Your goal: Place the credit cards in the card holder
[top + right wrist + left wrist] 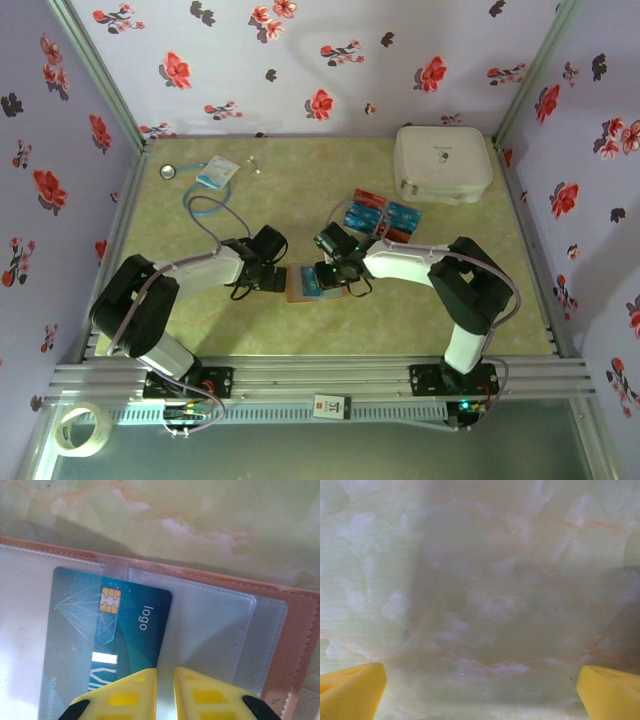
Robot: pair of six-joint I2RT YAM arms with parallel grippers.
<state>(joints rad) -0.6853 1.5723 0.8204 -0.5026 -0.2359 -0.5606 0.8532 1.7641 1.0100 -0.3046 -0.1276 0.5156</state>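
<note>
Card holder (295,645), tan-pink (clear pockets), holds a teal chip card (100,645)

Right gripper (165,672) at bottom edge: yellow fingers nearly together, slim gap between, tips at right edge of teal card (100,645). Card has gold chip, white "logo" print. Lies flat on open card holder (295,645), left part under clear pocket flap. Holder border tan-pink, stitched. Marbled green table (200,510) beyond.

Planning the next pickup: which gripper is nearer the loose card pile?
Right. The right gripper hovers over the card holder, just in front of the loose cards; the left gripper sits beyond the holder's left edge, farther away.
</note>
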